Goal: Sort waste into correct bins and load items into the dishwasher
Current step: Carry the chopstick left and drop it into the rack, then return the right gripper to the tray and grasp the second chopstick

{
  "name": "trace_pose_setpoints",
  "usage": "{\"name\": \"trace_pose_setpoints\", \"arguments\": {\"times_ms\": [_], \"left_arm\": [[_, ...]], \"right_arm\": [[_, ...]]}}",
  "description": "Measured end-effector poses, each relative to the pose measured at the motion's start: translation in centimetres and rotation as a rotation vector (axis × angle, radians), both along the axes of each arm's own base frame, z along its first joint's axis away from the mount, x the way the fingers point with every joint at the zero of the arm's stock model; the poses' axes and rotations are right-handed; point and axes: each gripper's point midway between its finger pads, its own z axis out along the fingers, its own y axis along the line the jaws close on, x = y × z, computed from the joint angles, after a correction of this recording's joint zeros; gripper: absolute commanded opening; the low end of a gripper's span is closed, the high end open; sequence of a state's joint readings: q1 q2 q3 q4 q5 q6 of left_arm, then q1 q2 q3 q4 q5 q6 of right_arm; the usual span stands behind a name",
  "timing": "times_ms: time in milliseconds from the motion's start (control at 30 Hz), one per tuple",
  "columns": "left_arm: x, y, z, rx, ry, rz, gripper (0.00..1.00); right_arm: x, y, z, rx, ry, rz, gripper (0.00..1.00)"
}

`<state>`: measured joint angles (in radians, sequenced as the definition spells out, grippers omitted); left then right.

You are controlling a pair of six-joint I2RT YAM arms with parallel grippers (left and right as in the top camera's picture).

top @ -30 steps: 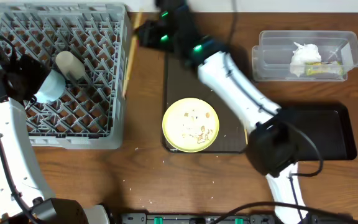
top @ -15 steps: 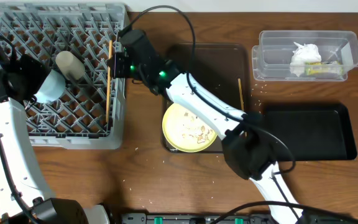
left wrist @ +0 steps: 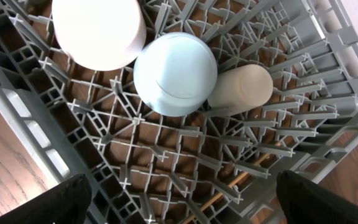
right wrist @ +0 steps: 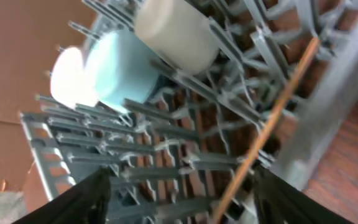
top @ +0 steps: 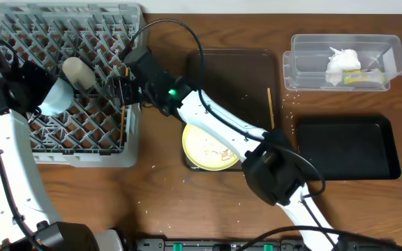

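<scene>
The grey dishwasher rack fills the left. In it sit a light blue bowl, a beige cup and a white cup-like bowl. My right gripper hangs open over the rack's right side. One wooden chopstick lies on the pegs between its fingers. My left gripper is open over the rack with nothing in it. The other chopstick lies on the brown tray. The yellow plate carries food scraps.
A clear tub at the back right holds the white tissue and the wrapper. The black tray lies in front of it. The brown serving tray is in the middle. Crumbs dot the table.
My right arm swung left from the brown tray to the rack with a chopstick. Its jaws have opened and the chopstick now lies in the rack. The left arm has not moved.
</scene>
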<state>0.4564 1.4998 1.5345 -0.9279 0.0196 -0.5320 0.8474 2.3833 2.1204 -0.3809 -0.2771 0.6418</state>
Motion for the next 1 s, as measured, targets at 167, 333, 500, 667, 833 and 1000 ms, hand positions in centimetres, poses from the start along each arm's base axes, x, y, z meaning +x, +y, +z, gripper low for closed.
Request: {"name": "trace_pose_setpoints", "arguments": {"times_ms": [167,333,500,667,833,1000], "left_arm": [[0.0,0.0,0.0,0.000,0.000,0.000,0.96],[0.0,0.0,0.0,0.000,0.000,0.000,0.96],[0.0,0.0,0.0,0.000,0.000,0.000,0.96],[0.0,0.0,0.0,0.000,0.000,0.000,0.96],[0.0,0.0,0.0,0.000,0.000,0.000,0.96],[0.0,0.0,0.0,0.000,0.000,-0.001,0.96]], "right_arm": [[1.3,-4.3,0.2,-0.099,0.020,-0.026,0.86],[4.5,-14.8,5.4,-0.241,-0.014,-0.168,0.99],[5.9,-26.3,8.9,-0.420,-0.009,-0.372,0.99],[5.0,-32.9,4.7,-0.667,0.110,-0.450,0.99],[4.2,-36.3,-2.3,-0.842,0.259,-0.446,0.99],[2.4,-38.7,-8.6,-0.946,0.406,-0.400,0.91]]}}
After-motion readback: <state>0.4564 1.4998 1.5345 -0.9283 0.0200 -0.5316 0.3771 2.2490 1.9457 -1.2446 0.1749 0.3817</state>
